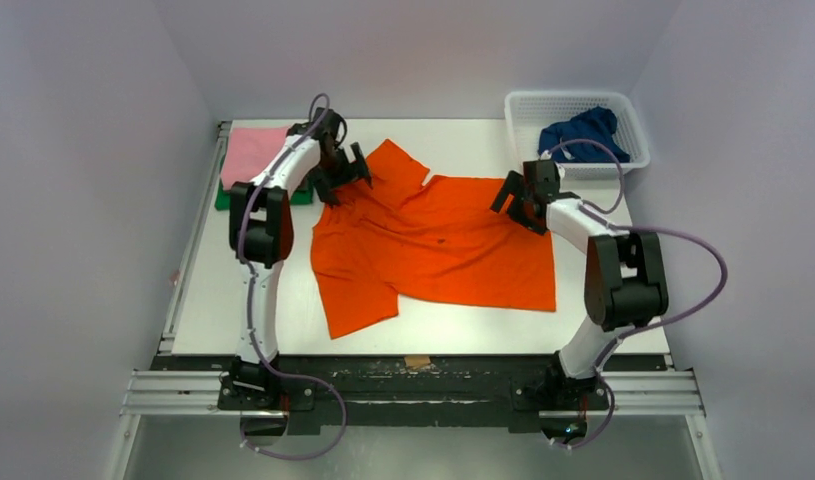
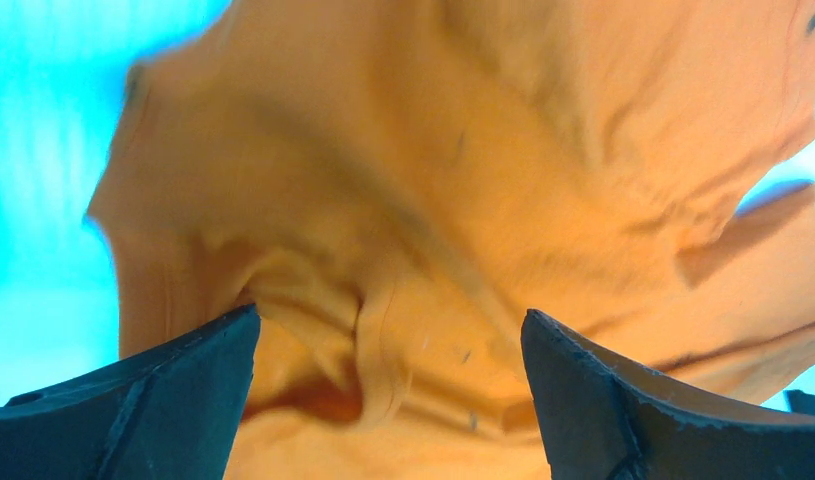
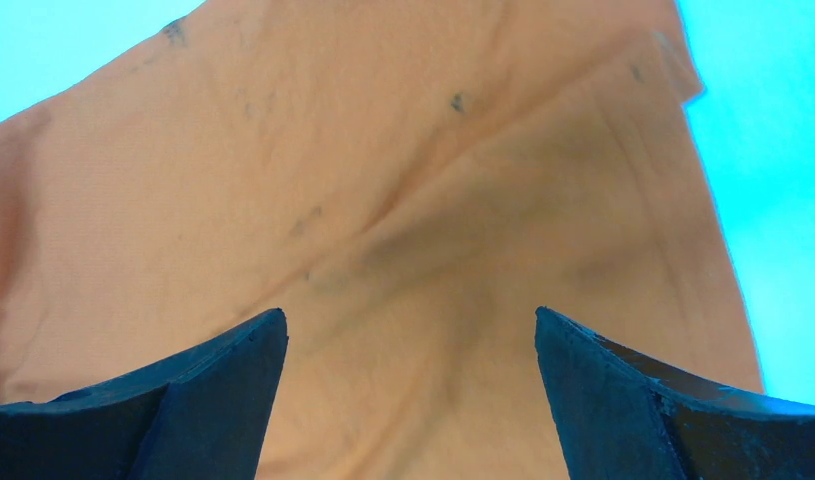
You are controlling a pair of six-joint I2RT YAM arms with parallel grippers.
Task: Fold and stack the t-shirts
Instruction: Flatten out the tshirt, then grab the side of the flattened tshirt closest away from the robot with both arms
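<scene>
The bright orange t-shirt (image 1: 433,240) lies spread on the white table, wrinkled, one sleeve pointing to the back and one to the front left. My left gripper (image 1: 345,172) is open over its back left part; the left wrist view shows bunched orange cloth (image 2: 403,230) between the spread jaws of the left gripper (image 2: 391,335). My right gripper (image 1: 513,200) is open over the shirt's back right corner, with flat orange cloth (image 3: 383,200) between the jaws of the right gripper (image 3: 411,330). A folded pink t-shirt (image 1: 255,152) lies on a green one (image 1: 223,197) at the back left. A dark blue t-shirt (image 1: 581,132) lies in the basket.
The white mesh basket (image 1: 633,120) stands at the back right corner. The table's metal rail (image 1: 193,250) runs along the left side. White walls close in the back and sides.
</scene>
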